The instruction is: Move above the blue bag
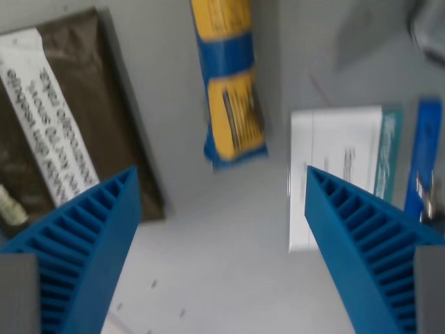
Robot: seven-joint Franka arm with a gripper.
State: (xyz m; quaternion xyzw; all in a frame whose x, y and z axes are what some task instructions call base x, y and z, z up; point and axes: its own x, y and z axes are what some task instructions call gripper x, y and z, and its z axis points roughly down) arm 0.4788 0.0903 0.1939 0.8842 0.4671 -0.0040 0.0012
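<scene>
A long packet (228, 83) lies on the table (229, 264) near the middle top of the wrist view, running out past the upper edge, with a flat box bearing a printed label (66, 118) at the wrist view's left and a white card (341, 167) at the wrist view's right. Just beside the card, at the far right edge, lies a narrow bag (424, 156) (partly hidden behind a finger). The two gripper (222, 188) fingers rise from the lower corners, well apart, nothing between them but bare table.
</scene>
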